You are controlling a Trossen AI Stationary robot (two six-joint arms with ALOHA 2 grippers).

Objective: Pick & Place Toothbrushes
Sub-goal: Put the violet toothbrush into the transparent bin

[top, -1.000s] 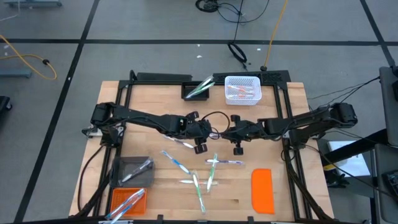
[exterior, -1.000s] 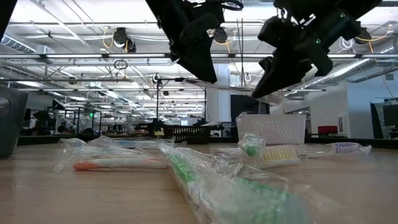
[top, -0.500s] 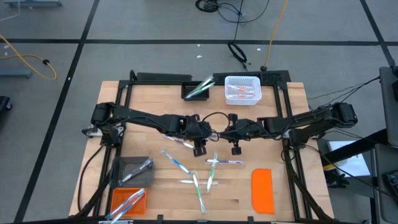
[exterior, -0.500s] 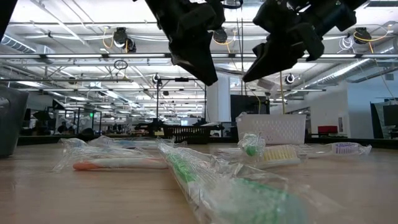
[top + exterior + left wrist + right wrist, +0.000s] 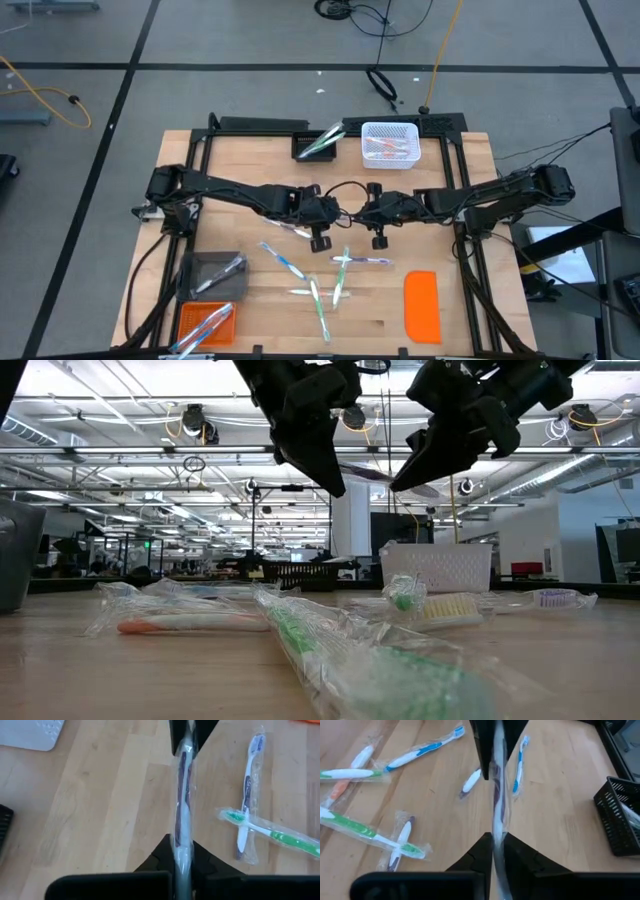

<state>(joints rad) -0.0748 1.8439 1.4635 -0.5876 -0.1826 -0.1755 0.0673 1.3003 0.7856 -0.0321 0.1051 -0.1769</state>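
A purple-and-white toothbrush in a clear wrapper hangs above the middle of the table, stretched between my two grippers. My left gripper is shut on one end, and my right gripper is shut on the other. In the high view they meet tip to tip, left gripper and right gripper. Several more wrapped toothbrushes lie flat on the wood below and in front of them. My left gripper pinches one end of the wrapped toothbrush between its two fingers. It comes from the table's left, slanting down, with the fingers along the toothbrush. The toothbrush is lifted clear of the table. My right gripper pinches the opposite end of the wrapper between its two fingers. It comes from the table's right, slanting down, in line with the toothbrush. The toothbrush runs straight from it to the other gripper.
A white basket and a black basket with toothbrushes stand at the far edge. At the near left stand a dark bin and an orange bin. An orange lid lies at the near right.
My right gripper has risen a little and come closer to my left gripper, carrying the toothbrush. My left gripper has kept its place and shut its fingers on the toothbrush's free end. The toothbrush now spans both grippers.
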